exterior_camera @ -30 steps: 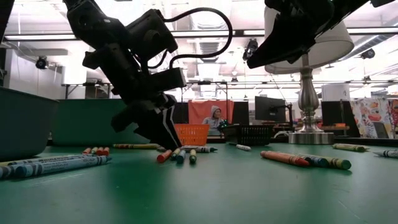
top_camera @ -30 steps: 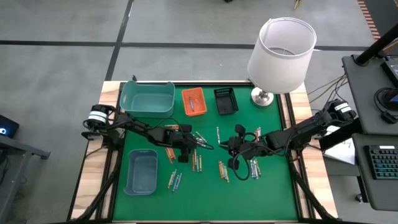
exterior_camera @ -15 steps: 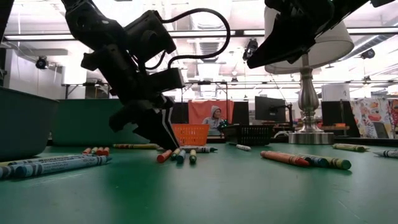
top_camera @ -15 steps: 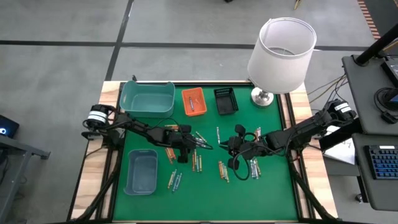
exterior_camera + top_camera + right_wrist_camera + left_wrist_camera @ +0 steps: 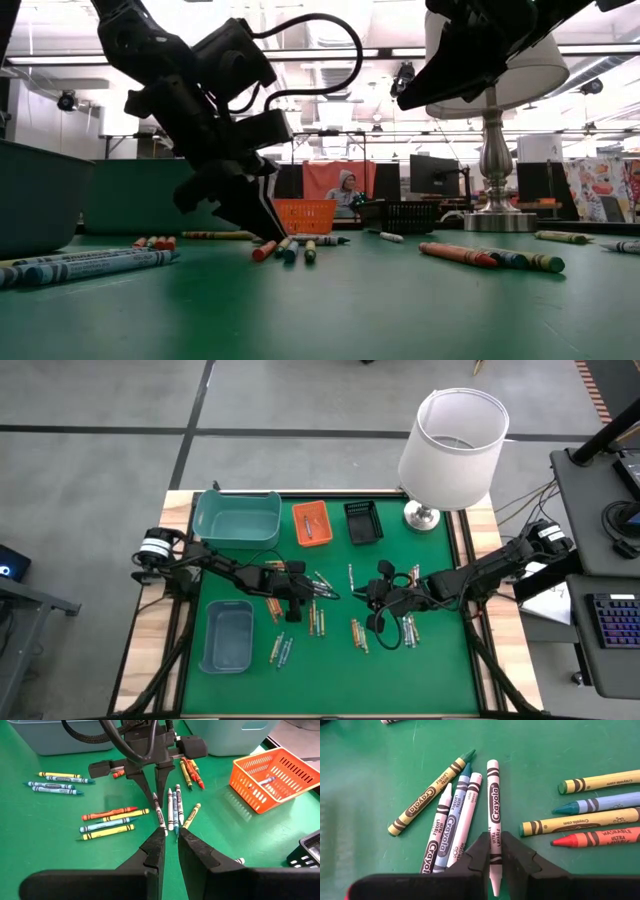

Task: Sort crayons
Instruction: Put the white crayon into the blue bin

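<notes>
High view: left gripper [image 5: 307,592] low over the green mat [image 5: 440,670] among scattered crayons [image 5: 316,618], right gripper [image 5: 372,596] hovering mid-table. Left wrist view: fingers [image 5: 479,855] closing on a white crayon [image 5: 493,820] lying on the mat beside other crayons. Right wrist view: right gripper nearly closed, nothing in it, orange basket [image 5: 280,777] beyond

From overhead the crayons [image 5: 316,618] are too small to tell colours. The lamp [image 5: 497,150] is cut off by the low view's top edge.
</notes>
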`<move>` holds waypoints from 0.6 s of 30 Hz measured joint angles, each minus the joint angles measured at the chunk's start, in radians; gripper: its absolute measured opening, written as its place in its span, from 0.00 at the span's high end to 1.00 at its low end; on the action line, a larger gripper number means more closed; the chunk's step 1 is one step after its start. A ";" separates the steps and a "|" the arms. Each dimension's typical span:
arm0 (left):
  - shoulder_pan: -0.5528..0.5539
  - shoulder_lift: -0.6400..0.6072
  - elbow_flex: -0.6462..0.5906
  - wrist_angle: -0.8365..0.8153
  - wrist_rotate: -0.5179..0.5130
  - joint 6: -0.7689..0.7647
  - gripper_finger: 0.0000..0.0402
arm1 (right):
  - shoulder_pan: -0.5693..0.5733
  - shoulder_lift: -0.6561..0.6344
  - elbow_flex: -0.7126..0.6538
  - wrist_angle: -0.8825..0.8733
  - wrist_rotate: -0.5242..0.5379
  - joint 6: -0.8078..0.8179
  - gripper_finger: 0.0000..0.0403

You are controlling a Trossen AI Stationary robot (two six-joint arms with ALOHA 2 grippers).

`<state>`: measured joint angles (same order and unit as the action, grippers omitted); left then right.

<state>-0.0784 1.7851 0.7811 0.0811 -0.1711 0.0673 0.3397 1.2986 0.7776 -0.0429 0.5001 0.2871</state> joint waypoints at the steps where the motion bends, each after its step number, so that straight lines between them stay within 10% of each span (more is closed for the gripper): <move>1: 0.000 0.000 0.001 0.000 0.000 0.000 0.97 | 0.000 0.000 0.000 0.000 0.000 0.000 0.89; 18: -0.002 -0.161 0.031 -0.100 0.001 -0.004 1.00 | 0.000 0.000 0.000 0.000 -0.001 0.000 0.89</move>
<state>-0.0802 1.6236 0.8122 -0.0184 -0.1697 0.0638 0.3397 1.2987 0.7776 -0.0429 0.4990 0.2874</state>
